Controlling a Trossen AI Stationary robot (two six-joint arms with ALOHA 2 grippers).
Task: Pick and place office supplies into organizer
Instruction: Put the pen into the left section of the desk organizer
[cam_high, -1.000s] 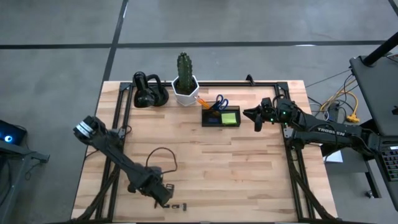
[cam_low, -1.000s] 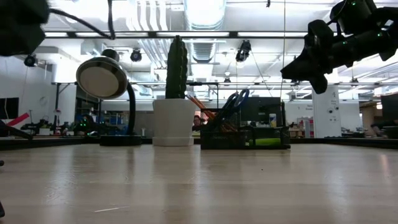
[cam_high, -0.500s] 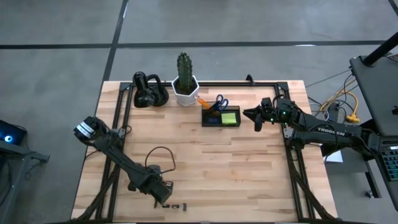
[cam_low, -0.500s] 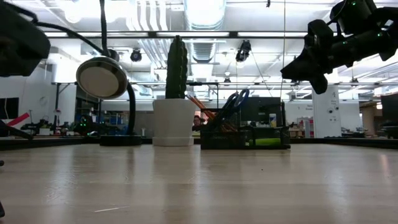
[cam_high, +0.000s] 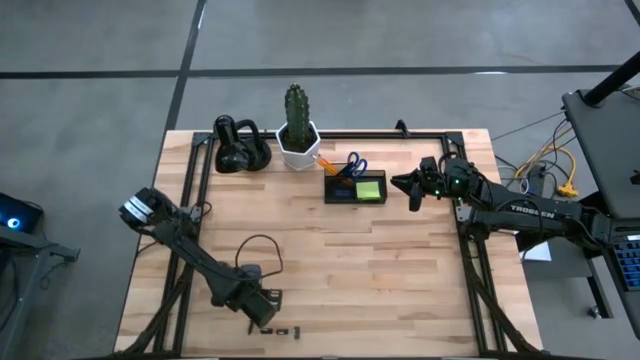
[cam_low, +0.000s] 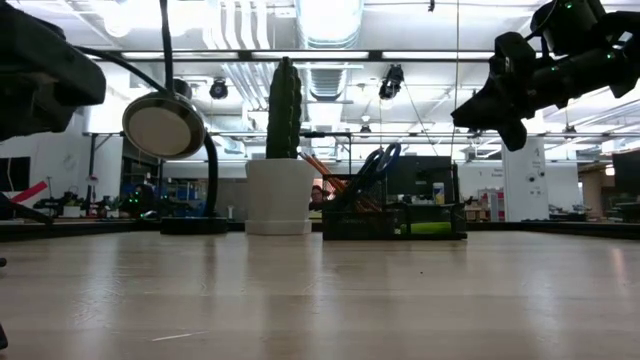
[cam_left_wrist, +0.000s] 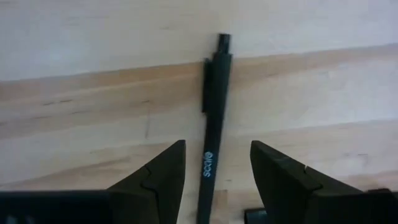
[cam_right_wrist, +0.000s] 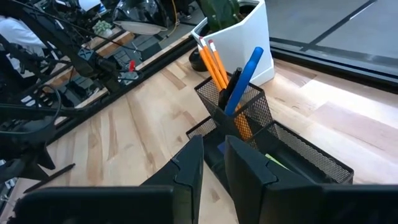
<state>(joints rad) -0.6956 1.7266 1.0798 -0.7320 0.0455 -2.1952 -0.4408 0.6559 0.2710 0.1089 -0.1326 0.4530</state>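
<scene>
A dark pen (cam_left_wrist: 211, 124) lies flat on the wooden table near its front edge, left of the middle; in the high view the pen (cam_high: 283, 330) is a thin dark line. My left gripper (cam_left_wrist: 217, 165) points down over it, open, one finger on each side of the barrel without touching. The organizer (cam_high: 356, 188), a dark mesh box at the far middle, holds orange pencils (cam_right_wrist: 211, 59), blue-handled scissors (cam_high: 352, 165) and a lime-green pad (cam_high: 369, 189). My right gripper (cam_high: 412, 190) hangs above the table just right of the organizer, with only a slit between its fingers and nothing in it.
A cactus in a white pot (cam_high: 297, 135) and a black rounded gadget (cam_high: 240, 150) stand at the far edge, left of the organizer. A thin black cable loop (cam_high: 262, 250) lies by the left arm. Black frame rails (cam_high: 470, 270) run along the table's sides.
My left gripper has sunk toward the pen near the table's front edge; in the low view its arm now hangs lower. The pen and the organizer's contents have stayed where they were.
</scene>
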